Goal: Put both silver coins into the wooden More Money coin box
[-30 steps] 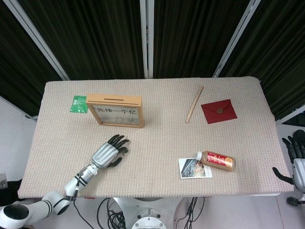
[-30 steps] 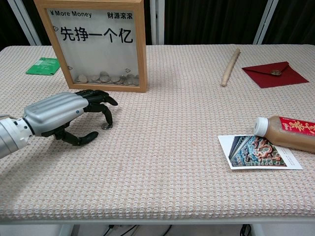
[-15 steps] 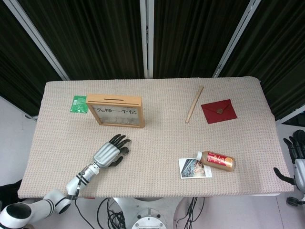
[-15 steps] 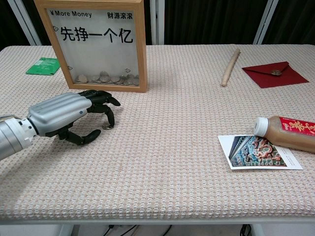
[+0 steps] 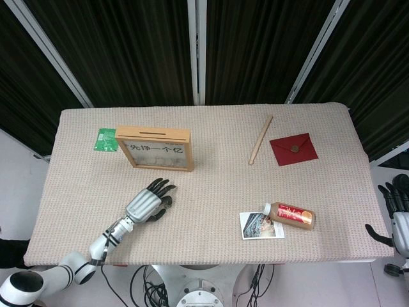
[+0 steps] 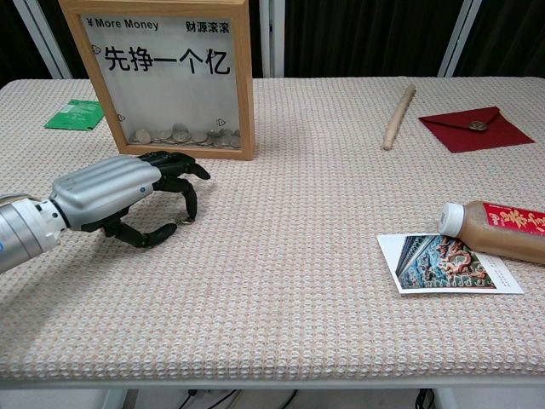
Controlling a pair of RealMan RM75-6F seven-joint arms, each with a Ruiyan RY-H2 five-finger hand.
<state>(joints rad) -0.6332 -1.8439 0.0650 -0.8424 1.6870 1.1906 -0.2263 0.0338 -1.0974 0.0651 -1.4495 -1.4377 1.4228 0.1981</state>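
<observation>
One silver coin (image 6: 181,225) lies under a fingertip of the left hand (image 6: 128,198), on the worktop (image 6: 298,281) before the coin box (image 6: 162,77); right hand (image 5: 396,214) off the edge, grip unreadable

The upright wooden More Money coin box (image 6: 170,75) stands behind the left hand (image 6: 128,192); a small silver coin (image 6: 181,223), seemingly, lies under its fingertips.

Beige woven tabletop (image 5: 211,185); light wooden coin box (image 5: 154,148), black lettering; green packet (image 5: 105,139); dark red envelope (image 5: 293,149); silver-and-black left hand (image 5: 148,202).
</observation>
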